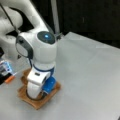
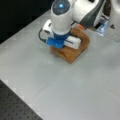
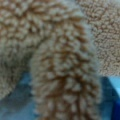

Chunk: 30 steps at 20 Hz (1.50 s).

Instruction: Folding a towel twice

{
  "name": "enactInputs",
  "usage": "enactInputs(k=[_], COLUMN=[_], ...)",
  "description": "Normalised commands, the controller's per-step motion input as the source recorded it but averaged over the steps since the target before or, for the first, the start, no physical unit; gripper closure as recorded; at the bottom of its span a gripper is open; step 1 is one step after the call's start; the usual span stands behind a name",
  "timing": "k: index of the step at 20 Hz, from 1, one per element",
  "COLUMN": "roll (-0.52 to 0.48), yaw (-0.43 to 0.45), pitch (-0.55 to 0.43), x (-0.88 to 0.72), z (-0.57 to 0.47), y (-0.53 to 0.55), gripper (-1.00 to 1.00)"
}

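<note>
The tan towel point(image 1: 37, 103) lies as a small folded pad on the grey table, at a front view's lower left. It shows again point(image 2: 73, 54) near a front view's top centre. My gripper point(image 1: 42, 95) points straight down onto the pad, and its white and blue hand point(image 2: 65, 43) covers most of the cloth and hides the fingertips. In the wrist view a thick raised ridge of towel point(image 3: 65, 75) fills the middle, very close to the camera. A blue finger point(image 3: 114, 98) shows at the lower right edge beside that ridge.
An orange object point(image 1: 10, 79) and a blue-lit device point(image 1: 5, 68) lie beside the arm's base, close to the towel. They show too as orange object point(image 2: 80, 25) and device point(image 2: 102, 27). The grey table point(image 2: 75, 90) ends at a black perforated board point(image 2: 15, 106).
</note>
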Motion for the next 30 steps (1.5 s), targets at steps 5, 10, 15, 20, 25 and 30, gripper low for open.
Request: enactInputs(k=[5, 10, 15, 20, 25, 30], roll=[0.008, 0.032, 0.082, 0.115, 0.092, 0.089], yaw=[0.164, 0.132, 0.044, 0.03, -0.01, -0.058], pitch=[0.042, 0.066, 0.034, 0.005, -0.017, -0.016], x=[0.28, 0.25, 0.11, 0.1, 0.1, 0.08], z=[-0.06, -0.05, -0.11, -0.08, -0.07, -0.09], y=[-0.32, -0.28, -0.24, -0.22, -0.16, -0.12], gripper=[1.0, 1.0, 1.0, 1.0, -1.0, -1.0])
